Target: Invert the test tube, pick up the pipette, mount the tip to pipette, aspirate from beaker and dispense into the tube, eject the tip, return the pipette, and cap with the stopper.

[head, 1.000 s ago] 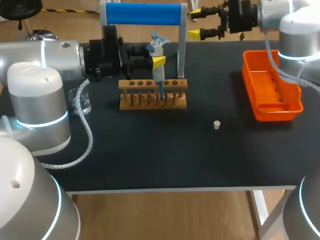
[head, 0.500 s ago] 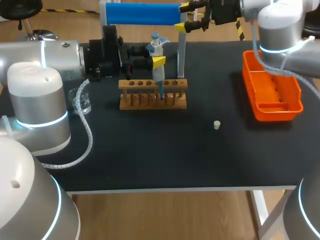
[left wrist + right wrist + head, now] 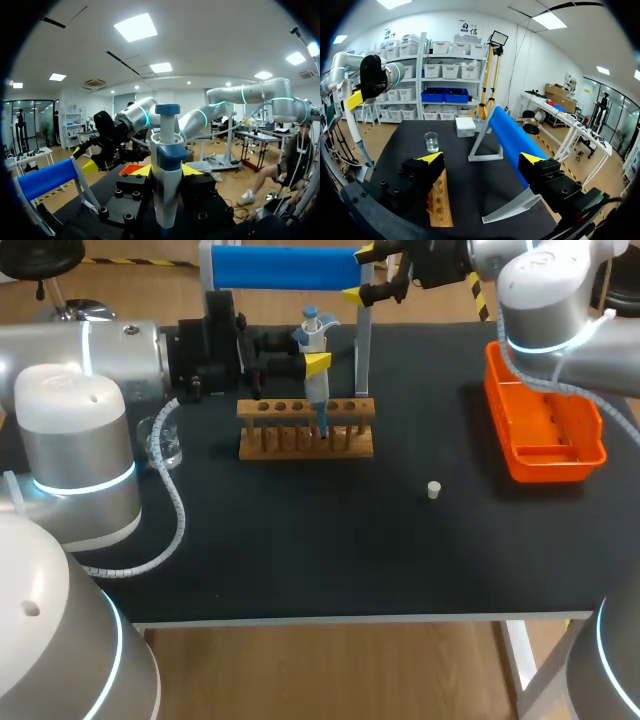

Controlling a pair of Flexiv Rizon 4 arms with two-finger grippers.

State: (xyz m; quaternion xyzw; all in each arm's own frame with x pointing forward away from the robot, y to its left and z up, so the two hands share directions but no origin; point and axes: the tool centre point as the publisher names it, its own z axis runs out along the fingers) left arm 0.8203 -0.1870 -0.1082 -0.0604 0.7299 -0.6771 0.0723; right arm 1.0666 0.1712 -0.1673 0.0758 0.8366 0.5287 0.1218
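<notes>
Pinching pipette [image 3: 318, 390], left end effector [image 3: 312, 360] sits above rack [image 3: 305, 440], prob.; right end effector [image 3: 362, 273] spread.

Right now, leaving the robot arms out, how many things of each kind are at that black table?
Racks and stands: 2, the wooden rack and the blue-barred stand
Containers: 3, the glass beaker, the orange tray and the white box
Tools: 1, the pipette
Stoppers: 1, the white stopper
Total: 7
</notes>
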